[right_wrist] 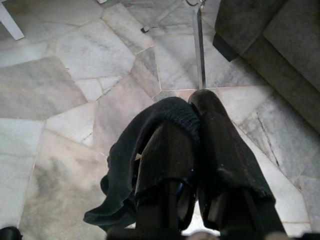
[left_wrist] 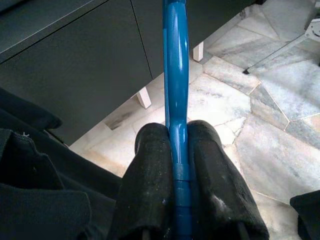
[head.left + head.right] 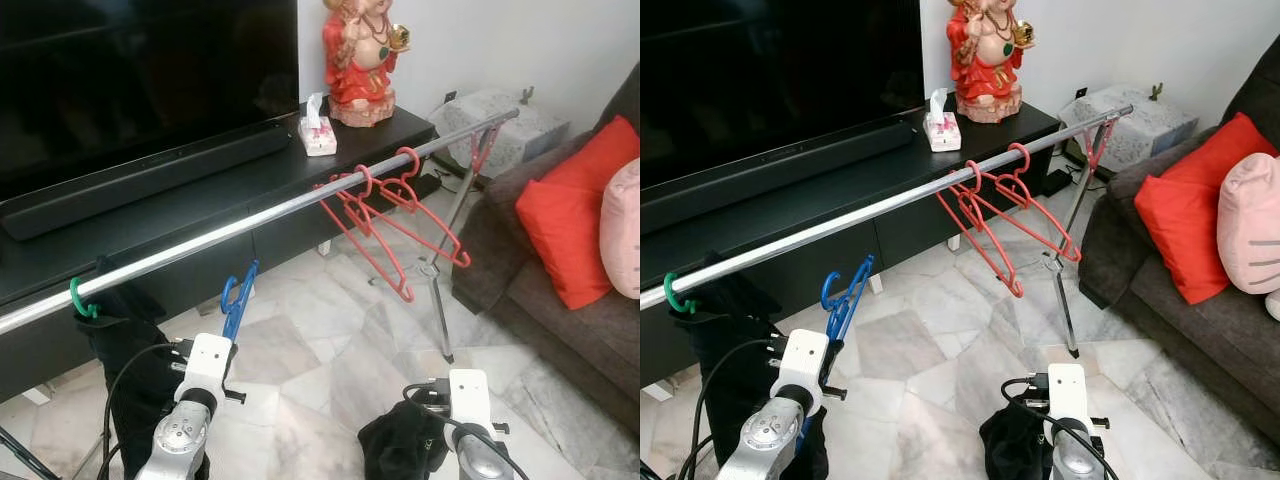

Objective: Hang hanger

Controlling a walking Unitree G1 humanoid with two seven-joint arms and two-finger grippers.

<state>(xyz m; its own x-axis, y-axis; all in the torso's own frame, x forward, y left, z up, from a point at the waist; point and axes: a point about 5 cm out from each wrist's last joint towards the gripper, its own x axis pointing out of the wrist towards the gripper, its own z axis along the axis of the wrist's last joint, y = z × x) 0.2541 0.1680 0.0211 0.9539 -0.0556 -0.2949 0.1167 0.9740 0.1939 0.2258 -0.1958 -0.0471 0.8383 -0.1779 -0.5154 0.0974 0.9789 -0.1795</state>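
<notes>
Holding the blue hanger (image 3: 237, 300) in the lower left of the head view, your left gripper (image 2: 181, 165) has both fingers pressed tight against the hanger's body, as the wrist view shows plainly. The hook end points up toward the silver rail (image 3: 250, 225), which runs diagonally from the left edge to the upper right of the frame, but it sits below the rail and apart from it. So you are in the carry-and-lift step: the hanger is gripped, not yet hung.

Your right gripper (image 1: 192, 125), low and right of centre in the head view, is closed on a black cloth (image 1: 130, 165) that droops from its fingers.

Next, you will likely need to raise the left arm until the hook clears the top of the rail, then lower it over a bare stretch. Choose the span between the green hook (image 3: 82, 300) at the left, with its dark garment, and the red hangers (image 3: 390, 225) clustered right of centre.
</notes>
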